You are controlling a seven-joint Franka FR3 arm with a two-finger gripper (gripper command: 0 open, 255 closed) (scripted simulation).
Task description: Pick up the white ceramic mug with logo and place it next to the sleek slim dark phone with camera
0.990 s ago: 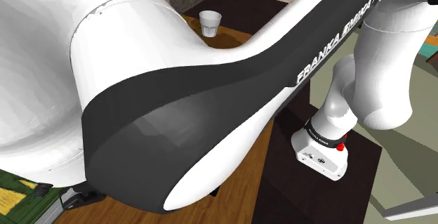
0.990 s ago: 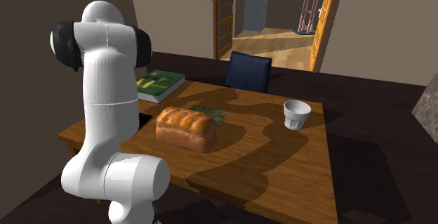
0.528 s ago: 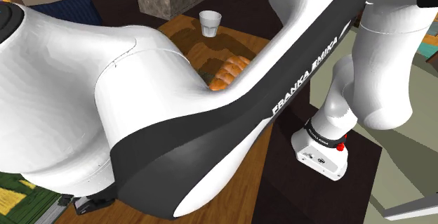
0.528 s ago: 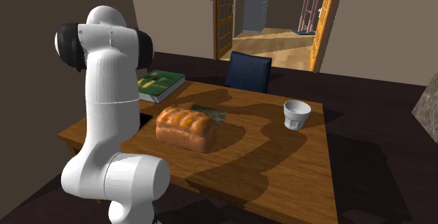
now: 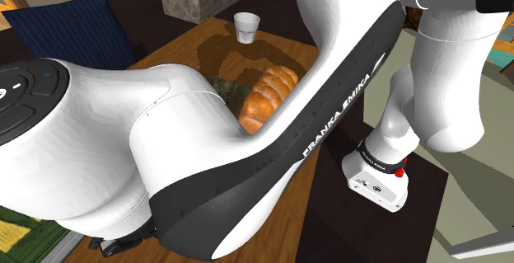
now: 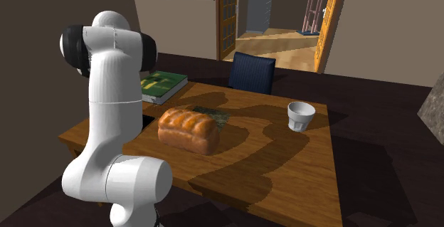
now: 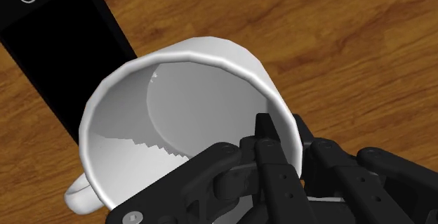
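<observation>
Clamping the wall of the white mug (image 7: 179,110), the gripper (image 7: 282,135) has one finger inside the rim and one outside. The mug hangs over the wooden table (image 7: 337,40), just beside the black phone (image 7: 63,54). Contact with the table cannot be determined.

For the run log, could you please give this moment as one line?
fingers: clasping mug wall | mug: close beside phone | table contact: unclear

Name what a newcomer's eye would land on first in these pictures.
In the wrist view, the white mug looms large, its wall clasped by the pincer, right beside the black phone on the wooden table. In the shoulder view, the white arm bulks across the foreground, with a golden bread loaf beyond it.
</observation>
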